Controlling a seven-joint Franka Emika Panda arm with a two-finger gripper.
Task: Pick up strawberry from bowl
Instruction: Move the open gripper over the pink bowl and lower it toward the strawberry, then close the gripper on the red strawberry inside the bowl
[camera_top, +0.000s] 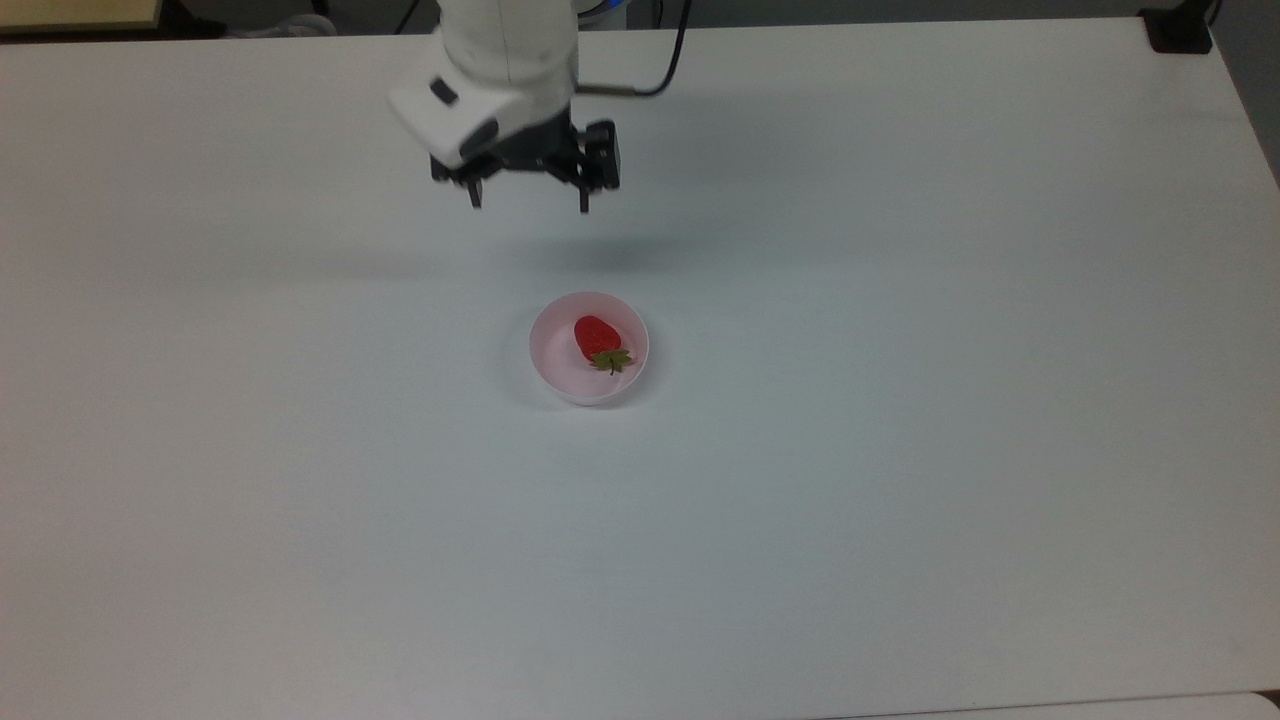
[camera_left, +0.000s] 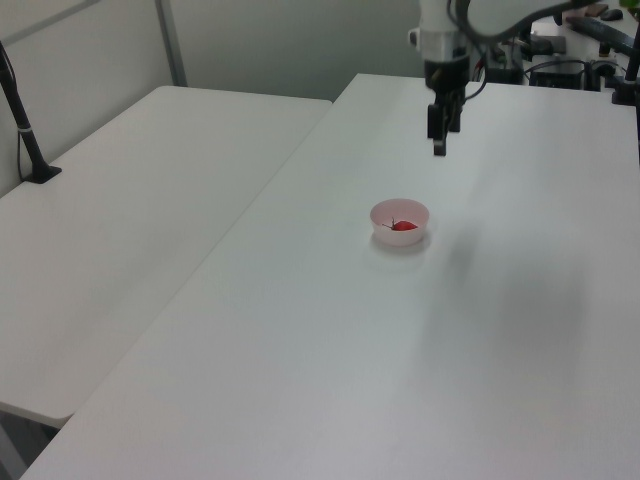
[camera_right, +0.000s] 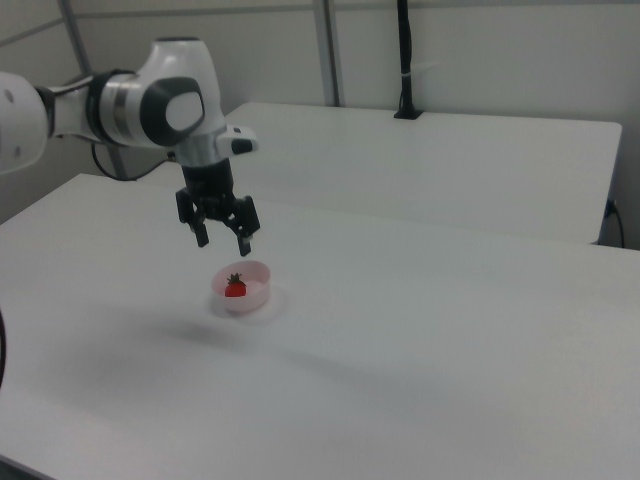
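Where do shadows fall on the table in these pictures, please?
Top view: a soft dark smudge on the table between the gripper and the bowl. Left view: a faint grey patch on the bowl's right. Right view: a dim shadow on the bowl's left.

We see a white table (camera_top: 900, 450) with only the pink bowl (camera_top: 560, 375) resting at the top view's centre.

White rounded arm (camera_right: 120, 105), black two-fingered claw (camera_right: 222, 240)
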